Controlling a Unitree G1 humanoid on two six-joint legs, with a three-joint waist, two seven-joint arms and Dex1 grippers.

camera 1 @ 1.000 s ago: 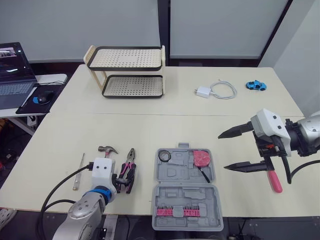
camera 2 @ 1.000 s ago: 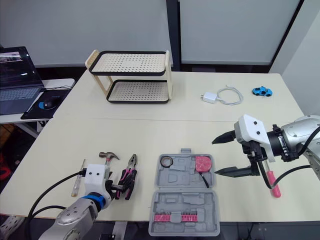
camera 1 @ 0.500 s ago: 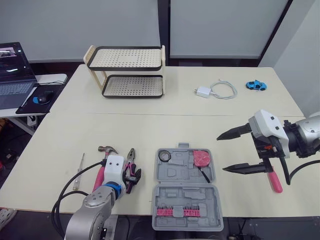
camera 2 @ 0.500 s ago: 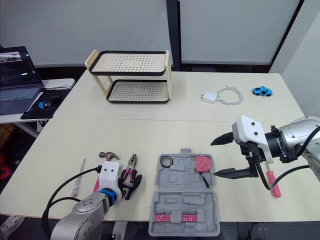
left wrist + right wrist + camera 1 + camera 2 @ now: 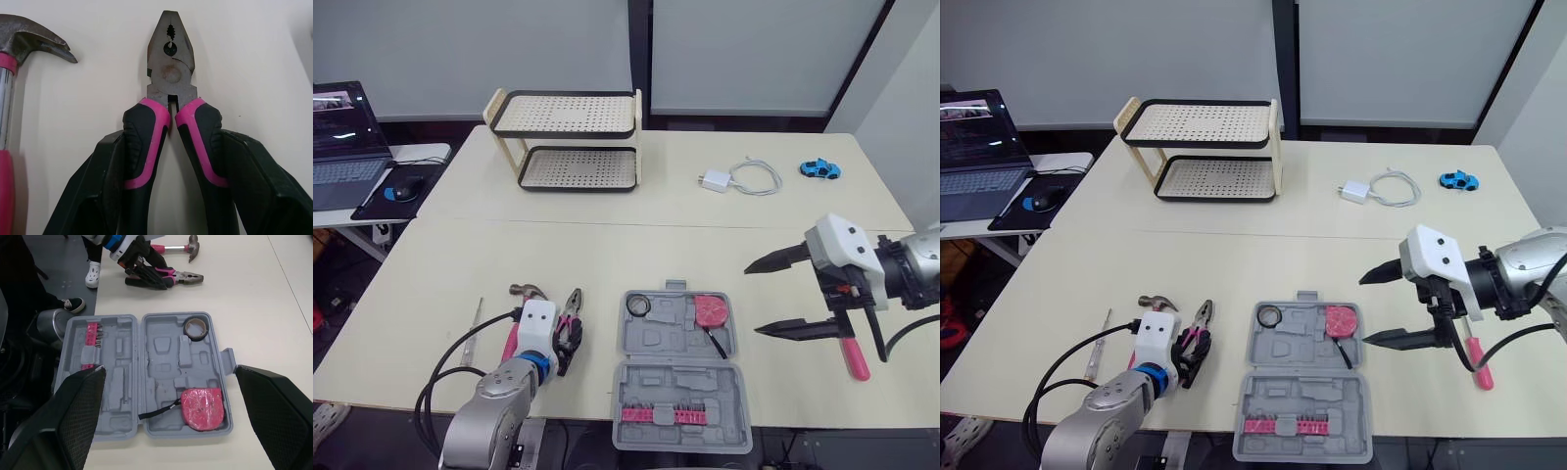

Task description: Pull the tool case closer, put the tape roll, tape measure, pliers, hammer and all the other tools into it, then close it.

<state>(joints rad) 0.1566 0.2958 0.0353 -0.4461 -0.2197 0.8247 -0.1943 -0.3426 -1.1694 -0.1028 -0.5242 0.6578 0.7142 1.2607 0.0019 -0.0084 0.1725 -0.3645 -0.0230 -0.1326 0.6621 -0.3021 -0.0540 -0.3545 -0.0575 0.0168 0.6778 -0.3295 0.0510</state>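
Looking at the lower left of the head view, we find the left gripper (image 5: 172, 147) closed narrow on the pliers (image 5: 171, 73). Its two black fingers (image 5: 105, 186) press against the outer sides of the pink-and-black rubber handles. The dull metal nose points away from it, flat on the smooth cream table (image 5: 607, 245). Just beside the pliers lies the hammer (image 5: 523, 292), with a pink grip, a shiny steel shaft and a dark claw head.

At the right of the frame we see the right gripper (image 5: 752, 299) spread wide and holding nothing, beside the tool case (image 5: 671, 382). The case lies open at the lower middle, grey moulded plastic with shaped recesses. The black tape roll (image 5: 637, 305) and the rounded red tape measure (image 5: 710, 310) sit in its upper half, and a row of pink bits (image 5: 658, 415) in the lower half. A pink-handled screwdriver (image 5: 852, 354) lies just below the right gripper.
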